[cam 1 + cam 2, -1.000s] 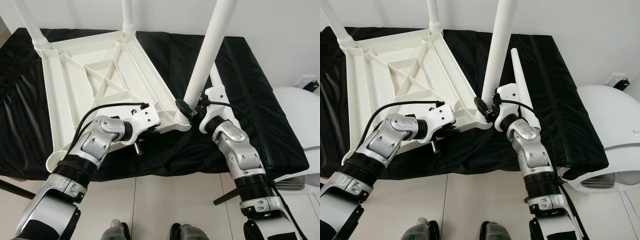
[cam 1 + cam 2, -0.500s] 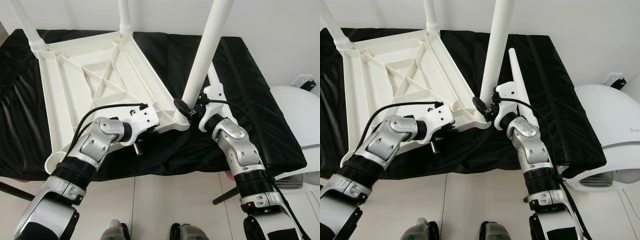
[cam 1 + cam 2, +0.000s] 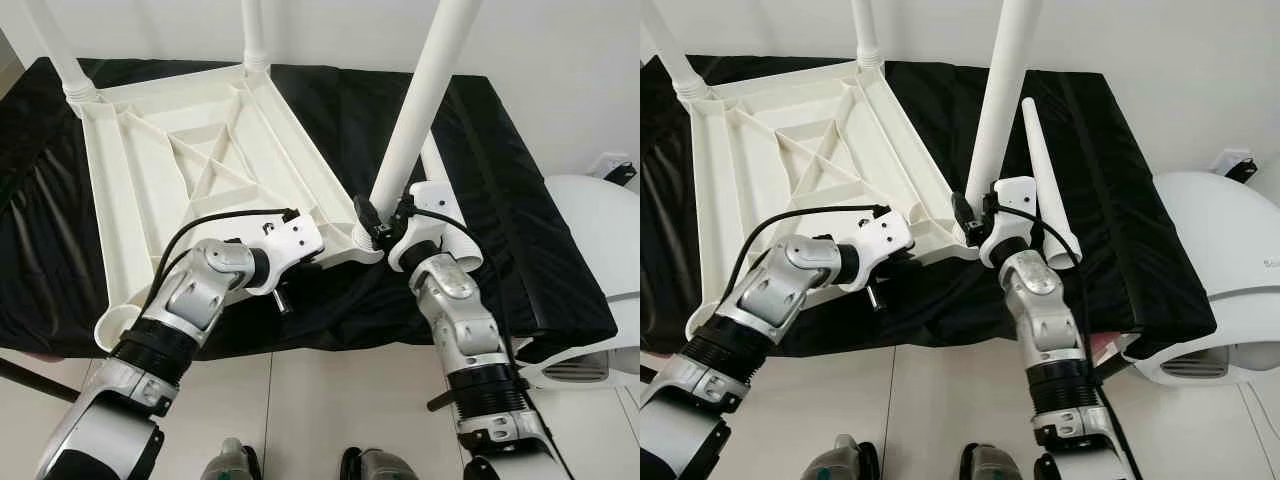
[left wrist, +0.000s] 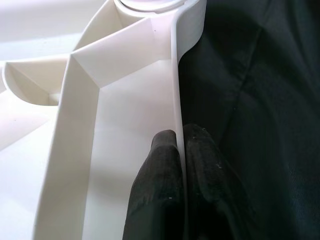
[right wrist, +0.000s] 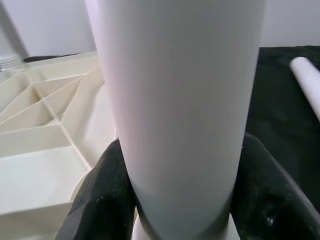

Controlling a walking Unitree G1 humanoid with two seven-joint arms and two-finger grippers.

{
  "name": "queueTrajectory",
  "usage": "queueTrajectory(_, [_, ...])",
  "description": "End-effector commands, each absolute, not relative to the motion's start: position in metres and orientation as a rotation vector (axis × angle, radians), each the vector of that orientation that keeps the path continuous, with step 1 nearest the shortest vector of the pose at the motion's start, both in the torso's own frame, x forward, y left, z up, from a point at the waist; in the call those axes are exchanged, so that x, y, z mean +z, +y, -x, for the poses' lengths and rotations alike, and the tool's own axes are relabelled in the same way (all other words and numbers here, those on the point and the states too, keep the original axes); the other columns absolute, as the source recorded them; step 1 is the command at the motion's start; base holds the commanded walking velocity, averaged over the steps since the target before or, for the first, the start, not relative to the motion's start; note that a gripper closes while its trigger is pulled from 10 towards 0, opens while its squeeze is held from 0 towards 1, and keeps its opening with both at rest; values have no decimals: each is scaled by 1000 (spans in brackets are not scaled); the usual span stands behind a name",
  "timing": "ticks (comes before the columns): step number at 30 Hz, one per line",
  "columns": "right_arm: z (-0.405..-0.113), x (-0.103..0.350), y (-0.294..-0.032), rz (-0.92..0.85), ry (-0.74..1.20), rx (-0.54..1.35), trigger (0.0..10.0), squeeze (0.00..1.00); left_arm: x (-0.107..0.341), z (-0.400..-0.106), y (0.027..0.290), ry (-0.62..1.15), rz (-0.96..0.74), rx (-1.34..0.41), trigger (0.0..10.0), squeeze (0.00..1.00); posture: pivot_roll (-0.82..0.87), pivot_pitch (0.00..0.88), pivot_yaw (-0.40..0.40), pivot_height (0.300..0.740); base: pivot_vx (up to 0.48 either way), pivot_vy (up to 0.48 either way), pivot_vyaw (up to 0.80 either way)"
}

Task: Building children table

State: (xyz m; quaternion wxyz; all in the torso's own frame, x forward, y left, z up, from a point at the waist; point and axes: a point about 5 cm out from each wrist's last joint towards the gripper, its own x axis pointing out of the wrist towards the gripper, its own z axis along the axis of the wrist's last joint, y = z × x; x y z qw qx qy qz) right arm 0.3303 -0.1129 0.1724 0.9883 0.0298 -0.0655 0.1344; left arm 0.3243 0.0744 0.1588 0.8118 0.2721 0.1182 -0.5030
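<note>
Upside down on a black padded bench point(image 3: 520, 200) lies the white plastic children's tabletop point(image 3: 190, 170), its ribbed underside facing up. Two white legs already stand in the far corner sockets: the far left leg point(image 3: 55, 45) and the far right leg point(image 3: 255, 30). At the near right corner, a third white leg point(image 3: 425, 100) stands in its socket point(image 3: 362, 238), leaning slightly away from the tabletop.

The right gripper point(image 5: 175, 200) clamps this third leg just above the socket; in the right wrist view its black fingers point(image 5: 102, 200) press on both sides of the white tube. The left gripper point(image 4: 176, 165) pinches the thin near edge wall of the tabletop, close beside that same corner; in the left wrist view one finger lies inside the rim and the other outside, against the black cover, with only the wall between them.

A fourth, loose leg point(image 3: 1045, 170) lies flat on the bench, just beside the right arm, its wider end toward the robot. To the right of the bench stands a rounded white appliance point(image 3: 600, 220). Pale floor tiles point(image 3: 330, 410) show below the bench edge.
</note>
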Motion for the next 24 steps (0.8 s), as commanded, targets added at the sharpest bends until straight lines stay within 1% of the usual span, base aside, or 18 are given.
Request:
queueTrajectory(1, [-329, 138, -132, -124, 25, 111, 10000, 0, 175, -314, 60, 129, -507, -1151, 10000, 0, 29, 125, -9, 740, 0, 0, 0])
queueTrajectory(8, [-325, 140, -119, -132, -6, 45, 10000, 0, 177, -311, 57, 121, -488, -1148, 10000, 0, 36, 128, -11, 740, 0, 0, 0])
queueTrajectory(11, [-324, 140, -117, -137, -12, 22, 10000, 0, 178, -310, 56, 120, -486, -1147, 10000, 0, 36, 128, -12, 740, 0, 0, 0])
queueTrajectory(18, [-320, 140, -103, -148, -35, -121, 10000, 0, 179, -307, 54, 116, -480, -1148, 10000, 0, 43, 127, -12, 740, 0, 0, 0])
queueTrajectory(24, [-319, 139, -98, -140, -39, -165, 10000, 0, 180, -307, 54, 117, -482, -1149, 10000, 0, 43, 127, -12, 740, 0, 0, 0])
